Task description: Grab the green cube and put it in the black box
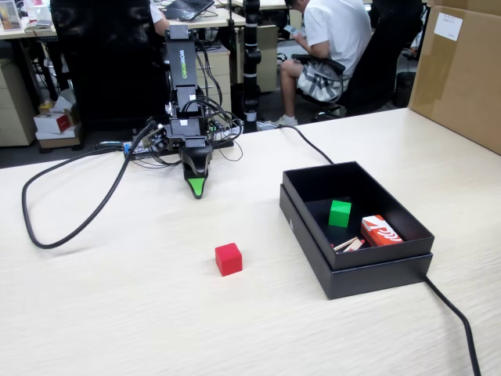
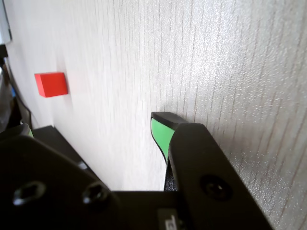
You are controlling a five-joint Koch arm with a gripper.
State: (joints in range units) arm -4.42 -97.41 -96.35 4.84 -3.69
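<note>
Fixed view, green cube (image 1: 340,213) inside black box (image 1: 297,200)

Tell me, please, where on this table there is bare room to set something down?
The widest free patch is the near table, left of the red cube and in front of the looping black cable. Another lies between the hand and the black box. The box is crowded: green cube, a red packet, sticks.
</note>
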